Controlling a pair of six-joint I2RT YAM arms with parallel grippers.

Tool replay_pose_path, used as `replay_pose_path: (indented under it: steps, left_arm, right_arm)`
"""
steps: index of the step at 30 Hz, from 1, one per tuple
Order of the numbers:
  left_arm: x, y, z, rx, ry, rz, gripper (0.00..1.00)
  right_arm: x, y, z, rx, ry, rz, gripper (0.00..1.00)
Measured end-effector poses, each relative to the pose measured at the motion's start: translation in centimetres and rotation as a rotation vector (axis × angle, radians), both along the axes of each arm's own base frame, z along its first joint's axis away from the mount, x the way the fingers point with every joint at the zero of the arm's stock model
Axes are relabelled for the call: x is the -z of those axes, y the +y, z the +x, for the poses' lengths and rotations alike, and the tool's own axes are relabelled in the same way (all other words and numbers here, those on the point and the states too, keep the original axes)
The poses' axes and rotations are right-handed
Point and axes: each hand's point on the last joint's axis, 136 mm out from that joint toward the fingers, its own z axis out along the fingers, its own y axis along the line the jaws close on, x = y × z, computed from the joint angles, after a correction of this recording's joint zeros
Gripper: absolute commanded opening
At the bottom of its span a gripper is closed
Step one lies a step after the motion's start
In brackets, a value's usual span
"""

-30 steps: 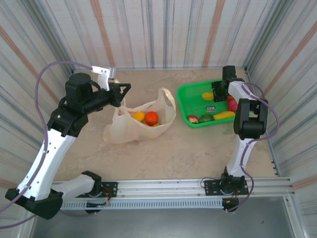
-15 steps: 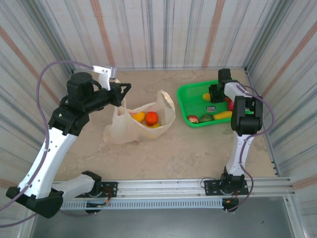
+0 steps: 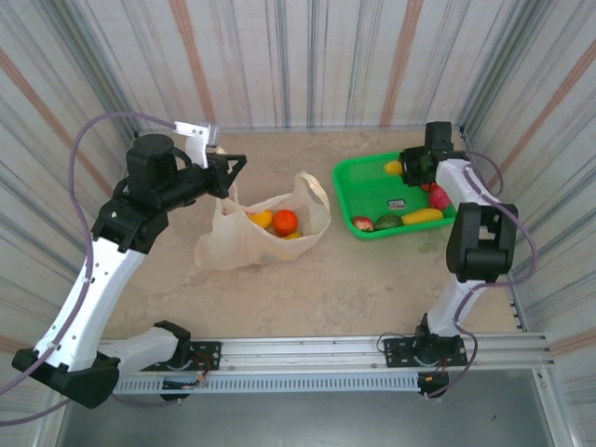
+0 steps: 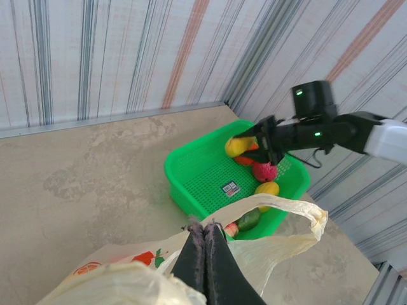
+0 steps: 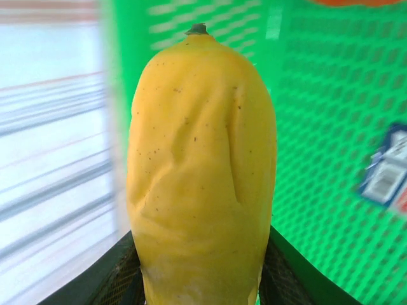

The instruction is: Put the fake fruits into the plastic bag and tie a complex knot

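Over green basket point(image 3: 372, 191) far edge: yellow fruit point(image 5: 200, 171) clamped in right tool point(image 3: 399, 169).

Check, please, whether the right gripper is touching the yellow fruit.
Touching. The right wrist view shows the yellow fruit clamped in the right gripper, whose black fingers press against both of its sides.

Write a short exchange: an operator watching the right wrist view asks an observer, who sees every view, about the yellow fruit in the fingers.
Operator: Where should the yellow fruit go?
Observer: The plastic bag sits left of the green basket, mouth open.
Operator: Anything in it?
Observer: An orange fruit shows through the mouth.
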Motion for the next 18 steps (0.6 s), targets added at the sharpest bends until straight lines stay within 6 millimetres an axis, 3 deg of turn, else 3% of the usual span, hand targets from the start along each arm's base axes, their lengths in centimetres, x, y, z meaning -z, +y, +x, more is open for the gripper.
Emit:
replay_pose_path:
  steps: [4,8,10,13,16,18]
  left_arm:
    - [0.1,0.0,0.1,-0.002,0.003,0.001,0.00]
    - [0.1,0.4,0.4,-0.015,0.003,0.000,0.00]
    - [0.1,0.6,0.5,-0.021,0.003,0.000,0.00]
    - [0.1,0.6,0.5,-0.021,0.003,0.000,0.00]
    - [0.1,0.6,0.5,-0.021,0.004,0.000,0.00]
    - [0.1,0.6,0.5,-0.022,0.005,-0.002,0.00]
  right_arm:
    - [-9.3,2.3,-1.7,-0.131,-0.255,-0.041,0.43]
    - [-19.1,7.0,-5.2,-0.353,-0.568,-0.167,0.44]
    - [-23.4,10.6,-8.3,-0.496,-0.729,-0.233,0.45]
    - [-29.0,17.0,-14.8,-0.746,-0.989,-0.316,0.45]
    - [-32.2,21.4,-21.5,-0.949,-1.207,-0.372,0.45]
    - [-32.9,23.2,-24.6,-1.049,-1.303,-0.407,0.45]
